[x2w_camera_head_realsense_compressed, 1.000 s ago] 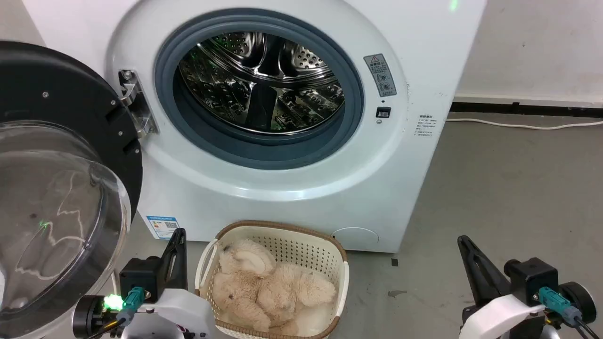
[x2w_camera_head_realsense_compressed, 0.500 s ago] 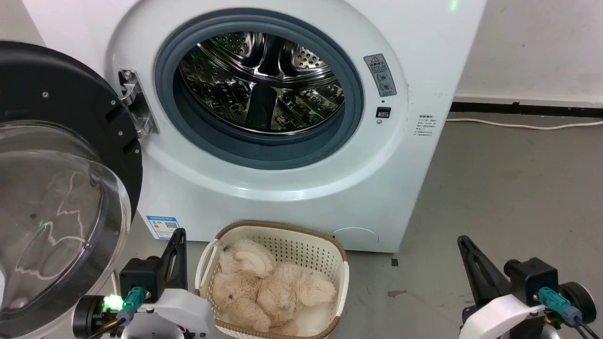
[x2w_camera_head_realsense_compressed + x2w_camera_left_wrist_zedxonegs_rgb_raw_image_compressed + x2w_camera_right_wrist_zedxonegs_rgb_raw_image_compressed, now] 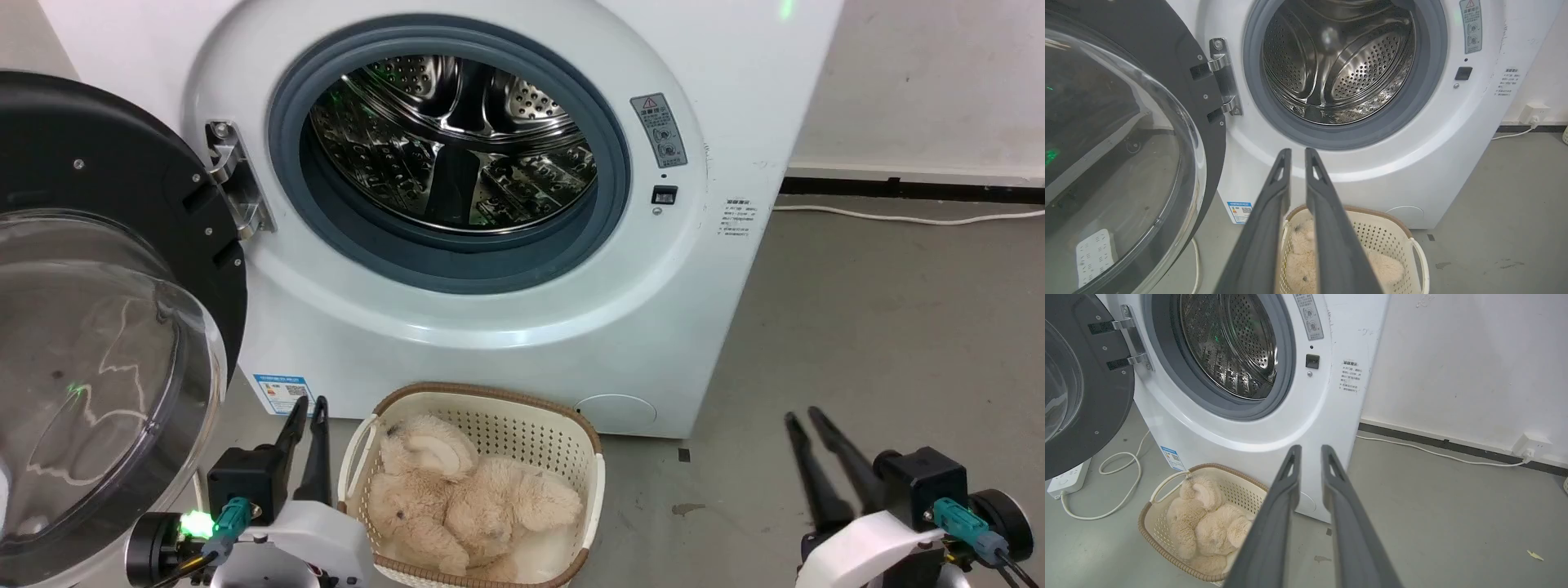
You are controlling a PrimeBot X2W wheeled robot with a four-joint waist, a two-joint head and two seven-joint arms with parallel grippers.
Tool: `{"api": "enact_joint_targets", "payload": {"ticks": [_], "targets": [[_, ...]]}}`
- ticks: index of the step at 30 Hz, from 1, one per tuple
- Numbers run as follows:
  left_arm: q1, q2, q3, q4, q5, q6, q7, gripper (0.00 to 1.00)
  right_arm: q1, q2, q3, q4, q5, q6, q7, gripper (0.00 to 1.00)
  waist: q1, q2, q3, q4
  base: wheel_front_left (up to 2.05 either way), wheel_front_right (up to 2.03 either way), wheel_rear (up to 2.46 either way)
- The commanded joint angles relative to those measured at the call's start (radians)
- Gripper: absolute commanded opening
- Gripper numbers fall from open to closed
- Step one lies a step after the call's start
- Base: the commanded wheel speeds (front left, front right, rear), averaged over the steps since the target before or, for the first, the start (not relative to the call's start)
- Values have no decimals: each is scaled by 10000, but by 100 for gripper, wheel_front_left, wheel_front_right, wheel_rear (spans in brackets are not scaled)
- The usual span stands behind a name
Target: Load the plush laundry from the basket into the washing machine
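The cream-beige teddy bear (image 3: 465, 498) lies curled inside the small cream basket (image 3: 490, 394) on the floor in front of the white washing machine (image 3: 506, 327). The shiny steel drum (image 3: 457, 139) is bare, and the black-rimmed clear door (image 3: 98, 327) is swung wide to the left. My left gripper (image 3: 309, 404) hovers just left of the basket, its fingers slightly parted and holding nothing. My right gripper (image 3: 800, 415) is over the floor well to the right, also slightly parted. The bear (image 3: 1302, 261) shows behind the left fingers (image 3: 1274, 212), and again, bear (image 3: 1208, 526), in the right wrist view.
The open door (image 3: 1126, 163) crowds the space beside my left arm. A white power strip (image 3: 1067, 479) and looped cable (image 3: 1122, 473) lie on the floor under the door. A cord (image 3: 898, 216) runs along the wall to an outlet (image 3: 1531, 445). Grey floor (image 3: 882, 327) spreads to the right.
The fingers of both grippers, which were pressed together before, have parted a little. The arms, the basket and the bear have stayed in place.
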Motion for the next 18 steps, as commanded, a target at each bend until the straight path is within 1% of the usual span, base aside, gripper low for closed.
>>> {"api": "enact_joint_targets", "payload": {"ticks": [1, 18], "targets": [[0, 0, -6, 1, -1, 3, -3, 100, 1, 0, -3, 1, 6, 0, -3, 100, 0, -1, 0, 0, 0, 0, 0], [-61, 4, -558, 113, -36, 225, -357, 100, 53, -2, -289, -97, 346, 1, -357, 100, 0, -1, 223, -122, 0, 0, 0]]}}
